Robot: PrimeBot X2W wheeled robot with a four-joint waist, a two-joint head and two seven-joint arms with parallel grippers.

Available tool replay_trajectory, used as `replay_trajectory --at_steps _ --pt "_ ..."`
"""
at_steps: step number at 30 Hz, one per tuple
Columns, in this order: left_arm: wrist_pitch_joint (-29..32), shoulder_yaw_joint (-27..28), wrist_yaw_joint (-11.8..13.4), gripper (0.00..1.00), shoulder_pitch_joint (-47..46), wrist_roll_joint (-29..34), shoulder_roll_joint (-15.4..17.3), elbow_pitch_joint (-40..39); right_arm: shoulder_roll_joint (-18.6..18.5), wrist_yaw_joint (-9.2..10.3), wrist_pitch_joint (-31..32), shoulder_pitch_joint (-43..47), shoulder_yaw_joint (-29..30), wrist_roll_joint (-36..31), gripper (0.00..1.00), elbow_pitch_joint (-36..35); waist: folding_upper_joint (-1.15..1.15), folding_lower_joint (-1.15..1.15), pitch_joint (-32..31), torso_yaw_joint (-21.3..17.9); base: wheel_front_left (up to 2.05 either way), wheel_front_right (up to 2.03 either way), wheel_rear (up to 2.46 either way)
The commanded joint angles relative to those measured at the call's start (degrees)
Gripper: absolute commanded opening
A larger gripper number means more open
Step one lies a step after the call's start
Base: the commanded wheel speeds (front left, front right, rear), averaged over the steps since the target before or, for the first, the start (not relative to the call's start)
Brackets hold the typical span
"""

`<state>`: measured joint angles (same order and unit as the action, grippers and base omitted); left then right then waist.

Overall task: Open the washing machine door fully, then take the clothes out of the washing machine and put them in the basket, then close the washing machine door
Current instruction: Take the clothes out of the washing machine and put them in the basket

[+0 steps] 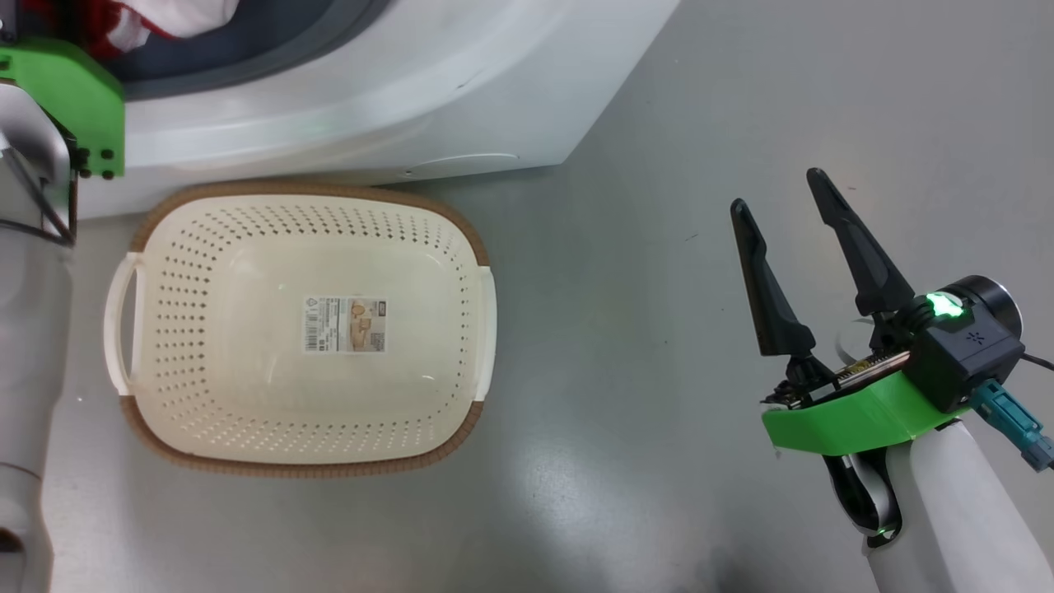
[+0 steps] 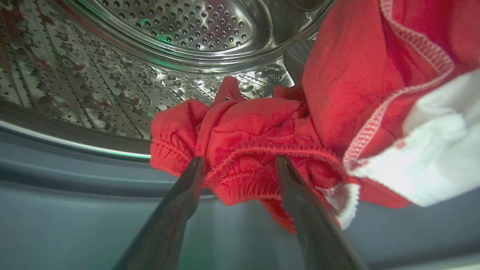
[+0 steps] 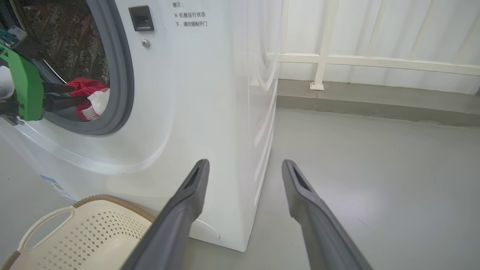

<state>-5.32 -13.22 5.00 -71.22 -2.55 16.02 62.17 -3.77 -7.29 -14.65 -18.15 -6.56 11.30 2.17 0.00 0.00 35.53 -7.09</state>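
Between the released fingers of the left hand point(image 2: 240, 161) lie the clothes point(image 2: 255, 127): crumpled bright red fabric, white panel, white-stitched hems; the right hand point(image 1: 776, 189), well apart, is released too.

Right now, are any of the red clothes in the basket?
No, the basket holds just its sticker, and the clothes lie inside the washing machine.

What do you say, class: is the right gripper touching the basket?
Apart. The head view shows bare grey floor between the open right gripper and the basket.
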Motion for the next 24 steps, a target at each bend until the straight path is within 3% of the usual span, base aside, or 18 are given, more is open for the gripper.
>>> replay_trajectory --at_steps 1,12,13,14,15,24 --pt "1.12 -0.17 0.4 1.0 -1.67 1.4 3.46 0.3 -0.01 -0.2 -0.35 0.06 -1.62 0.95 1.0 -0.87 0.0 0.0 -0.07 -0.51 0.0 0.0 0.0" --pt "4.69 -3.15 0.31 1.0 -4.09 3.17 5.15 5.1 0.32 -0.2 -0.35 -0.29 -2.77 1.95 1.0 -0.11 0.0 0.0 0.16 -1.96 0.0 0.0 0.0" --pt "4.82 -3.3 0.12 0.66 -4.29 3.15 5.27 5.33 0.34 -0.2 -0.35 -0.36 -2.77 2.04 1.0 -0.07 0.0 0.0 0.24 -2.04 0.0 0.0 0.0" --pt "4.95 -3.5 -0.09 0.26 -4.46 3.17 5.36 5.57 0.37 -0.2 -0.35 -0.41 -2.74 2.09 1.0 -0.02 0.0 0.0 0.3 -2.09 0.0 0.0 0.0" --pt "4.97 -3.68 -0.22 0.0 -4.62 3.2 5.42 5.74 0.39 -0.2 -0.35 -0.46 -2.69 2.13 1.0 0.03 0.0 0.0 0.36 -2.11 0.0 0.0 0.0" --pt "0.1 -3.71 0.91 0.0 -4.75 2.09 4.91 5.0 0.54 -0.2 -0.35 -0.86 -2.24 2.17 1.0 0.41 0.0 0.0 0.13 -1.77 0.0 0.0 0.0"
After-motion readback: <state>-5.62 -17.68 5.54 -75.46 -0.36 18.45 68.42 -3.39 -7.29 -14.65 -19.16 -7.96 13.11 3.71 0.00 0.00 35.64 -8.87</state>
